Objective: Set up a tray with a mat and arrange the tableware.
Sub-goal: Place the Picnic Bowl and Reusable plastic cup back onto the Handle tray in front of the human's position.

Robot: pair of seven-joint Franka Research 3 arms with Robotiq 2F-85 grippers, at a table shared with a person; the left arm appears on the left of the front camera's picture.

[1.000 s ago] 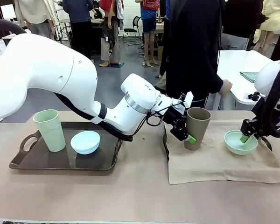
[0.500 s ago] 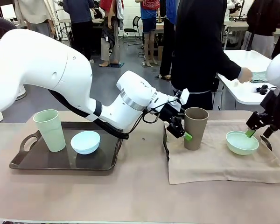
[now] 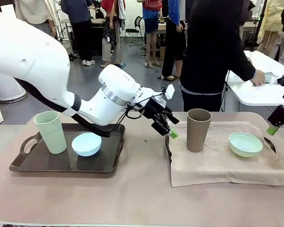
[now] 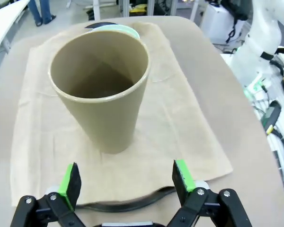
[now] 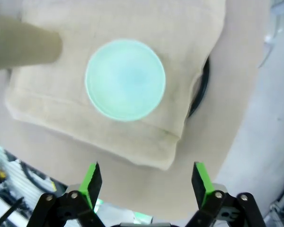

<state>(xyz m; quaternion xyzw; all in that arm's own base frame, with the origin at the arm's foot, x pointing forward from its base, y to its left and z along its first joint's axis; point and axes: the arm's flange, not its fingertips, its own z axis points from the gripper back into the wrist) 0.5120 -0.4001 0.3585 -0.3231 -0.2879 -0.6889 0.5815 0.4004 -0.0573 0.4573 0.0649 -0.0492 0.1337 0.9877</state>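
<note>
Front view, with left gripper (image 3: 168, 131) and right gripper (image 3: 276, 126) both spread empty: backing away from taupe tumbler and mint bowl.

**A:** Where's the left gripper (image 3: 168, 129)?

**B:** Just to the left of the taupe-brown tumbler (image 3: 199, 130), not touching it. The jaws are spread wide and nothing is between the green pads (image 4: 70, 179).

**A:** And the left arm (image 3: 42, 71)?

**B:** It comes in from the tumbler's left, with the wrist tilted down and the fingers aimed at the tumbler's lower half.

**A:** And the right gripper (image 3: 276, 126)?

**B:** Well to the right of the tumbler and raised about level with its rim. It points downward, jaws wide apart and empty.
</note>
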